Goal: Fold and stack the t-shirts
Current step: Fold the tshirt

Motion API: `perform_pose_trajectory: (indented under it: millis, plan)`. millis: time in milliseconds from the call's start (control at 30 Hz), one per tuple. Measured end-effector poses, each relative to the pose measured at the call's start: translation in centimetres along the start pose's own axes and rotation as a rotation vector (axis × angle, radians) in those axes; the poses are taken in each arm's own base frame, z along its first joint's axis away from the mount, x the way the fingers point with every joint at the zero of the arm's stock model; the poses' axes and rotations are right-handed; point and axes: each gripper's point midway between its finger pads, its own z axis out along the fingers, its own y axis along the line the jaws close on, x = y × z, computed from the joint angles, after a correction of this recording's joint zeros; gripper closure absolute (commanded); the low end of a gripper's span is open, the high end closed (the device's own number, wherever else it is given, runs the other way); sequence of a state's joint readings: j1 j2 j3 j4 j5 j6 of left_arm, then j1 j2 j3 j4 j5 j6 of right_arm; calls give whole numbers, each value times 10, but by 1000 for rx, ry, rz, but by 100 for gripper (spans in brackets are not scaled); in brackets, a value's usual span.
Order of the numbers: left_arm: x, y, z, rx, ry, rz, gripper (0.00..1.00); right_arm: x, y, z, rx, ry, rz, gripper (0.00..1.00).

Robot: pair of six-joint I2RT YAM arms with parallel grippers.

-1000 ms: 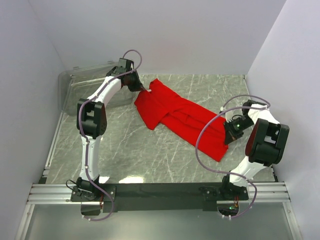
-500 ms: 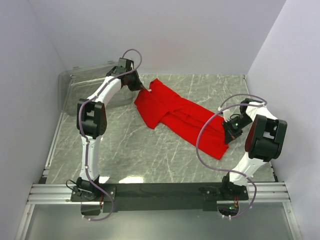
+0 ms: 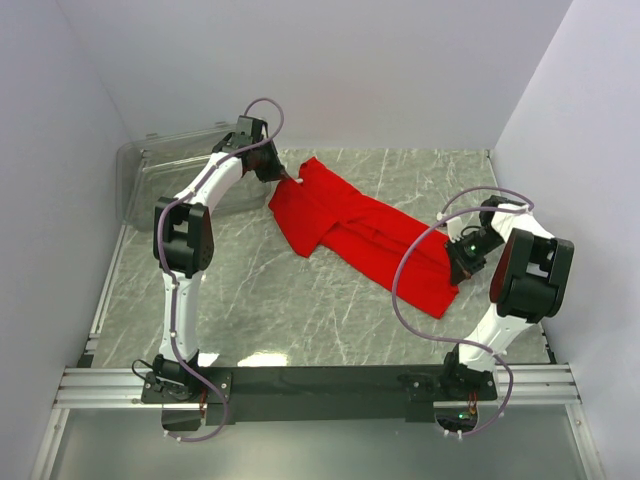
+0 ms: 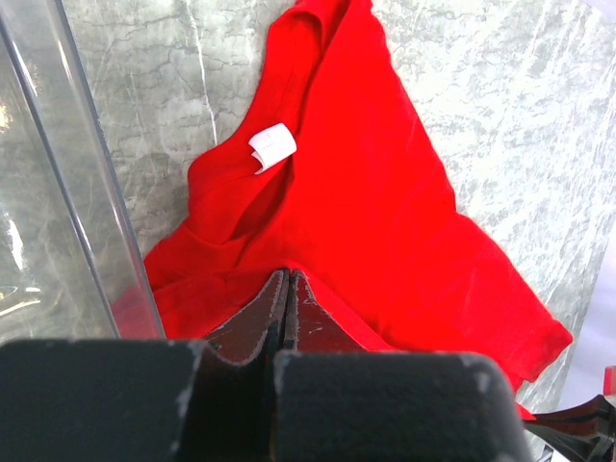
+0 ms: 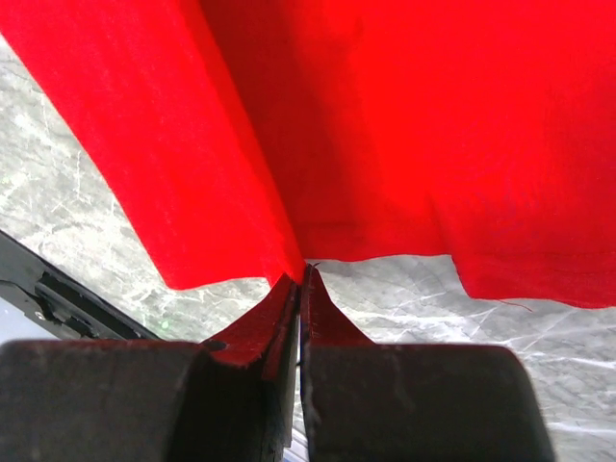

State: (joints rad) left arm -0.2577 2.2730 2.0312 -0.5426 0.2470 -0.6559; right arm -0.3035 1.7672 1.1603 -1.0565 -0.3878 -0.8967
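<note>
Two arms: both are bolted to the rail (image 3: 300,385) at the near edge. the left one stretches way out to the far left, the right one stays folded up close by the right wall.
table (image 3: 260,295): grey marble-look top, pretty glossy.
right gripper (image 3: 458,262) (image 5: 303,271): down low at the near-right end of the t-shirt (image 3: 350,225) (image 4: 404,212) (image 5: 385,115). its own cam shows it clenched, jaws squeezed together right where a fold of the hem comes to a point, so it's got a pinch of fabric.
t-shirt: one bright red tee, lying on the table in a long diagonal band from far left-centre to near right. it's bunched and folded over on itself lengthwise, with a stub of cloth sticking out toward the near side at the far end. from the right wrist it fills the upper part of the view, hem edges against bare marble.
left gripper (image 3: 290,180) (image 4: 289,279): at the far end of the tee, by the collar. jaws pressed tight together with the tips down in the red cloth, so it looks like it's nipping the shirt there too.
white tag (image 4: 271,147): neck label inside the collar, just past the left gripper's tips, curled a bit.
clear plastic bin (image 3: 150,170) (image 4: 67,192): far-left corner, just beside the left gripper. its see-through wall runs along the shirt's edge, can't tell if they touch.
</note>
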Motion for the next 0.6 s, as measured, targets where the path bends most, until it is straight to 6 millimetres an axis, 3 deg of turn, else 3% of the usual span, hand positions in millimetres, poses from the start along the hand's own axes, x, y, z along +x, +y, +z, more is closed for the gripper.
perform_pose_trajectory:
  millis: [600]
  plan:
    - [0, 0, 0, -2, 0, 1, 99, -1, -2, 4, -1, 1, 8, 95]
